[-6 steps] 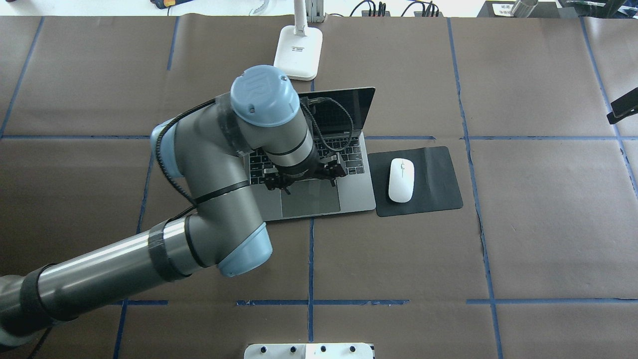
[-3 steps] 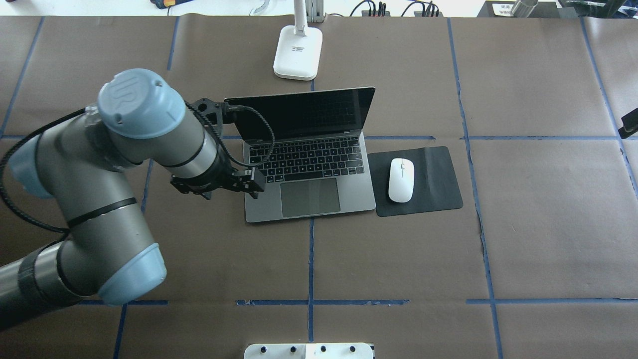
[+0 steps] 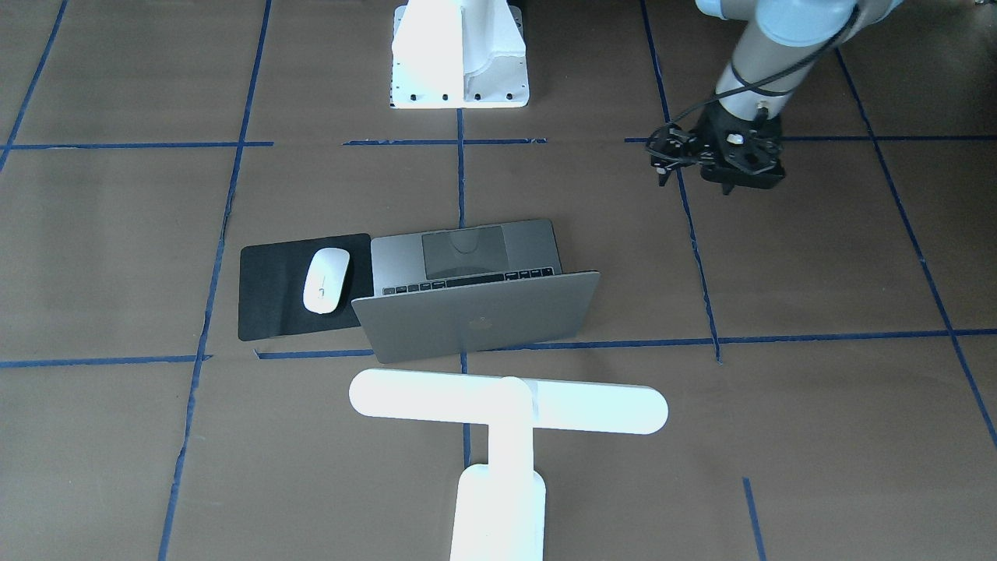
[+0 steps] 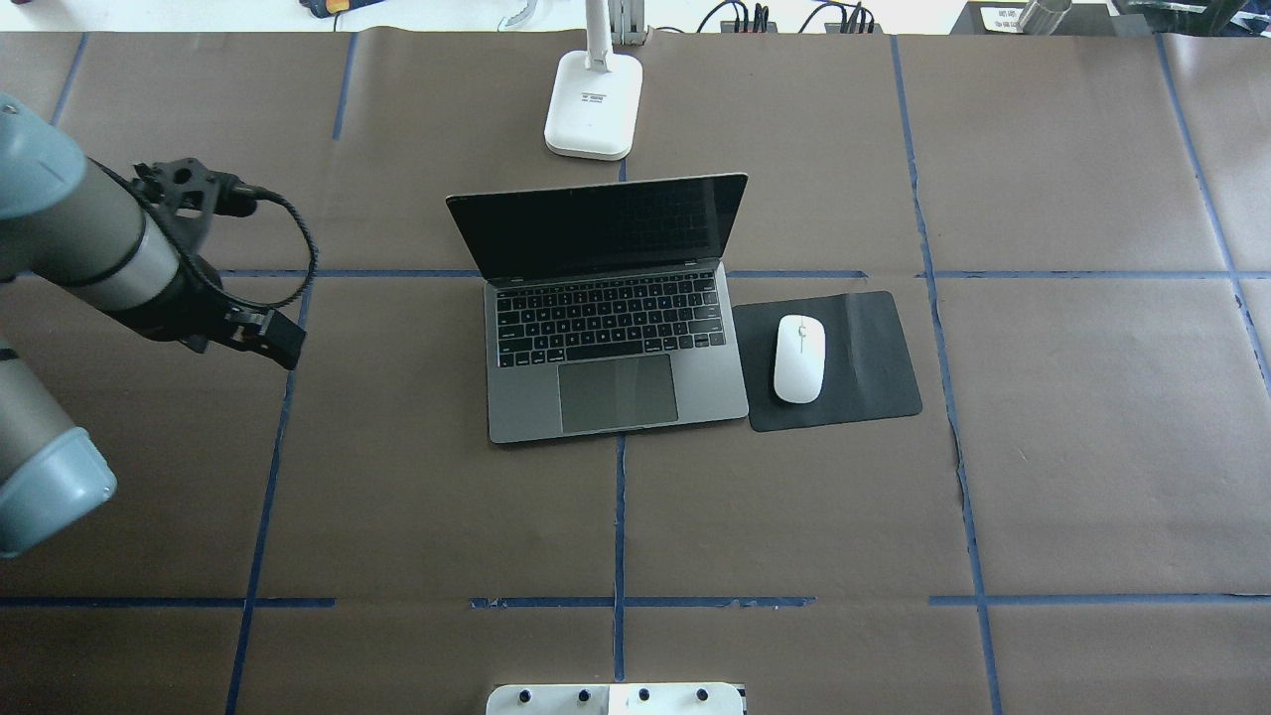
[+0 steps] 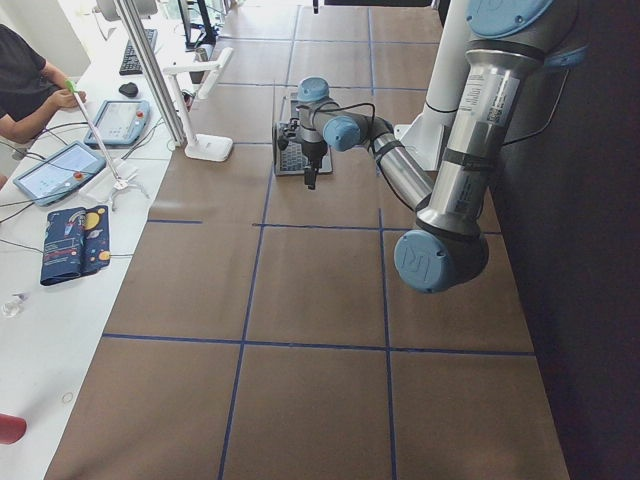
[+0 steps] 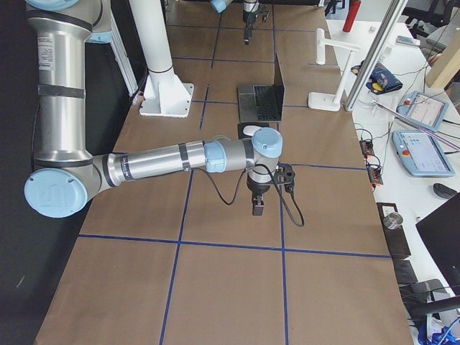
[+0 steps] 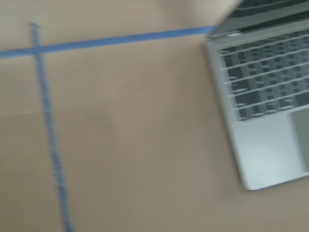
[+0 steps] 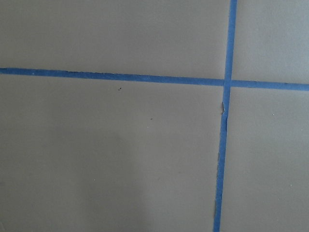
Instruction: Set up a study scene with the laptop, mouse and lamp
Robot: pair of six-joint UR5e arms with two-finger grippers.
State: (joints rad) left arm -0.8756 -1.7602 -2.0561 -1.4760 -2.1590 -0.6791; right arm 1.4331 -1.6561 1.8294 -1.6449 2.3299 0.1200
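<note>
Brown-papered table (image 4: 794, 516), blue tape grid (image 4: 618, 516), side desk (image 5: 60, 330), left hand (image 4: 273, 341), right hand (image 6: 257, 208) — well apart

The left arm (image 4: 99, 253) enters the overhead view at the left edge, its grey forearm angled toward the middle left of the frame, with a black cable (image 4: 298, 248) looping off the wrist. The left gripper (image 4: 268, 340) sits at its tip, pointing downward and holding nothing; its jaws stand wide open. In the right side view the right arm (image 6: 151, 162) stretches level across the middle of the frame, elbow at the left edge. The right gripper (image 6: 257, 205) points straight down from the wrist, its jaw gap unreadable
</note>
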